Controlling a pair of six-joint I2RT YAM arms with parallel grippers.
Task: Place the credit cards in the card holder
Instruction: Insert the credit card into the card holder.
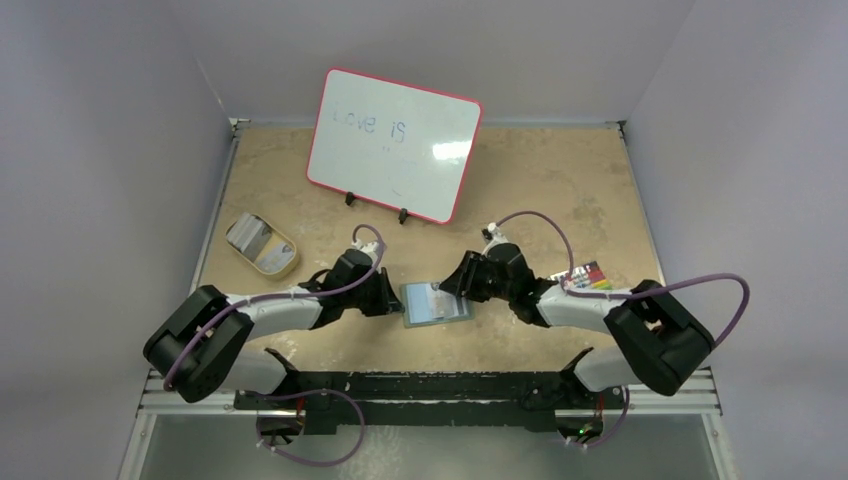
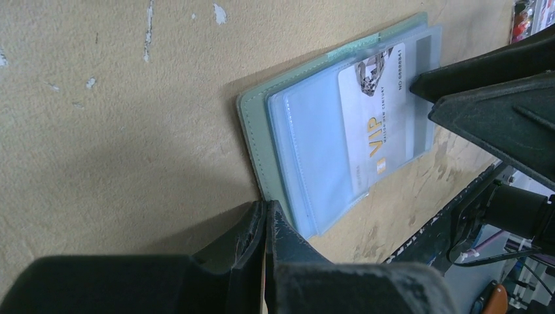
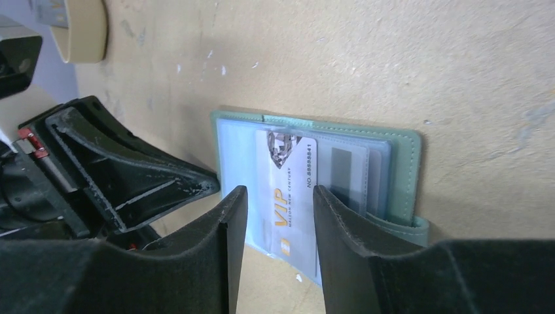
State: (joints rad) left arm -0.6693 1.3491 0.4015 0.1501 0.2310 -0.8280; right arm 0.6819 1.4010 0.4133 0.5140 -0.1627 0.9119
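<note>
**A:** What does the top view give that the wrist views do not?

**B:** The layout. The card holder point(image 1: 436, 303) lies open mid-frame on the table point(image 1: 560, 180), between the left gripper point(image 1: 388, 296) and the right gripper point(image 1: 455, 287). A whiteboard point(image 1: 395, 145) stands at the top. An oval tin point(image 1: 262, 245) at the left holds pale slips or cards.

**A:** And the wrist views?

**B:** They show the fingers. In the left wrist view, the left gripper's 2 fingers are pressed together, their tips at the holder's near edge. In the right wrist view, the right gripper's 2 fingers are spread, 1 on each side of a credit card point(image 3: 288, 190) marked VIP.

**A:** Is that card in the holder?

**B:** It lies among the clear sleeves. How far it is tucked in cannot be told.

**A:** Which way does it point?

**B:** In the right wrist view its long axis runs top to bottom, with the diamond picture toward the top. In the left wrist view it slants, with that end at the upper right.
</note>
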